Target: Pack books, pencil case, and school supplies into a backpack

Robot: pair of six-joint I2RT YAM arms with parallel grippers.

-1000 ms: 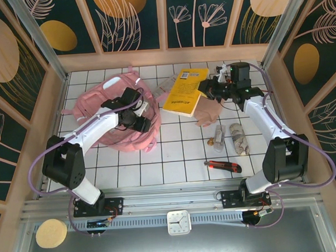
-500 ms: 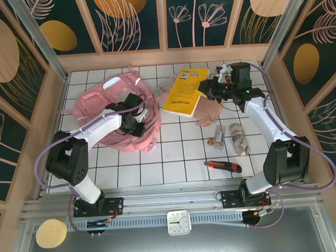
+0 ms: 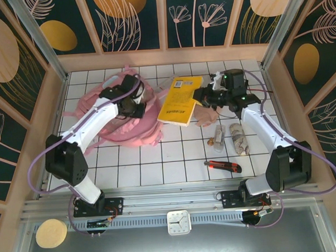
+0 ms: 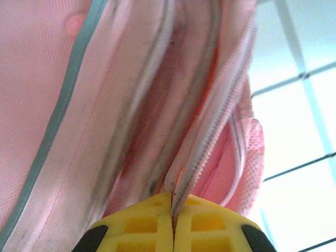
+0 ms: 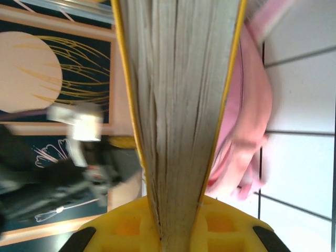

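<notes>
The left end effector (image 3: 135,107) was pinched together on the zipper edge of the pink backpack (image 3: 132,133), which lay on the left of the tiled counter (image 3: 175,153). In the left wrist view its yellow fingers (image 4: 142,223) were pressed shut on the fabric. The right end effector (image 3: 203,96) was clamped on one edge of the yellow book (image 3: 179,100), which was held tilted just right of the backpack. The pale-pink pencil case (image 3: 208,116) was lying under that end effector. A red cutter (image 3: 223,166) was seen nearer the arms.

pink backpack (image 3: 136,131) slumped left, yellow book (image 3: 178,100) tilted beside
</notes>
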